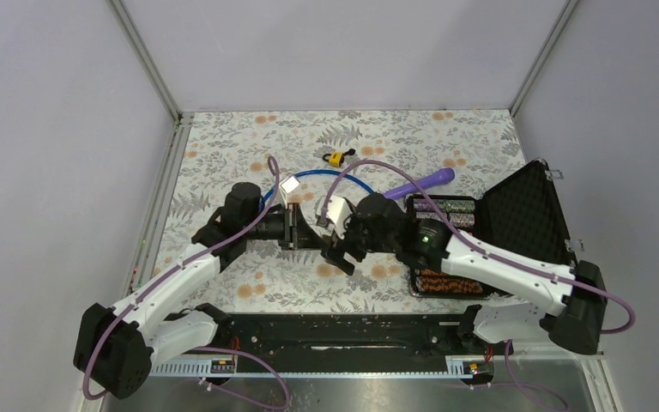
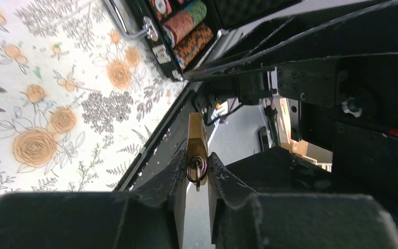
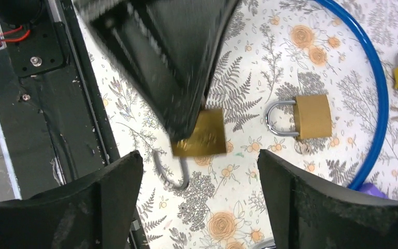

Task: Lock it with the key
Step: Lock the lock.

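My left gripper is shut on the key end of a brass padlock, held above the table. A key ring hangs between its fingertips. In the right wrist view the same padlock shows blurred under the left gripper's black finger, its grey shackle pointing away from it. My right gripper is open, with the held padlock between and beyond its fingers, not touching. In the top view the left gripper and right gripper meet at mid-table.
A second brass padlock lies on the floral cloth inside a blue cable loop. A small yellow padlock lies further back. An open black case with chips stands right, a purple handle behind it.
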Tool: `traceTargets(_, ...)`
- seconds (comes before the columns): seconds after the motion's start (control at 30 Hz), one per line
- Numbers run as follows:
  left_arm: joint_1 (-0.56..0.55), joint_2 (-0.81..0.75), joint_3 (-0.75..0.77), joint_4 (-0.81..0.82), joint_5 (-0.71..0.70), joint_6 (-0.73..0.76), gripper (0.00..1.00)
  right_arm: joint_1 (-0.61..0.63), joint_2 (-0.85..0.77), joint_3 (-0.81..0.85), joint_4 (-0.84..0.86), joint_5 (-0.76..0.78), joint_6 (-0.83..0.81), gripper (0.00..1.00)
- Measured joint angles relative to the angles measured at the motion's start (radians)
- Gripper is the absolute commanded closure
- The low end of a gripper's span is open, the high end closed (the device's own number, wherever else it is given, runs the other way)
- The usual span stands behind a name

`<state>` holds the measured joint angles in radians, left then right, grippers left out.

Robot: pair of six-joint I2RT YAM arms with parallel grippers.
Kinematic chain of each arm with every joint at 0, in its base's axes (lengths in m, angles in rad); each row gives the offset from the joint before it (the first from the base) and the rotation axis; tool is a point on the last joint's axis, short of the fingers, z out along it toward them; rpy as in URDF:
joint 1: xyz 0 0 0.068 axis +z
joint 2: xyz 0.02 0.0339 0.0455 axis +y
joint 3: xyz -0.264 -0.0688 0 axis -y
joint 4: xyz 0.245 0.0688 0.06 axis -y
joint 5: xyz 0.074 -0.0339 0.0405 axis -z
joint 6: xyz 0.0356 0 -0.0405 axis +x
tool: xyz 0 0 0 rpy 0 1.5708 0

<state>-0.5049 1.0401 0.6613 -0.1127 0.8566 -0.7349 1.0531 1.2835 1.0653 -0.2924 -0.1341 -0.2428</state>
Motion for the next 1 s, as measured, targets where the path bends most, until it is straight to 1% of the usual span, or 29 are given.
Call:
traceTargets(0.17,0.015,-0.035,0.05,-0.005,-0.051,-0.005,1.0,0.0,-0.175,-0.105,0.026,0.044,0.086,0.15)
traceTargets(0.27,0.017,-0.037,0.089,0.004,-0.057,-0.019,1.0,-0.001,-0.256,-0.123,0.047,0.046,0.148,0.2)
traceTargets(0.33,0.017,-0.037,0.107,0.003,-0.056,-0.027,1.0,-0.003,-0.287,-0.123,0.068,0.046,0.188,0.22)
traceTargets(0.5,0.017,-0.058,0.122,0.0,-0.051,-0.045,1.0,-0.039,-0.33,-0.169,0.147,0.045,0.289,0.26)
traceTargets(0.67,0.017,-0.106,0.126,0.005,-0.033,-0.066,1.0,-0.114,-0.349,-0.252,0.238,0.027,0.401,0.36)
traceTargets(1.0,0.017,-0.132,0.129,0.033,0.0,-0.109,1.0,-0.126,-0.312,-0.261,0.379,-0.084,0.502,0.54)
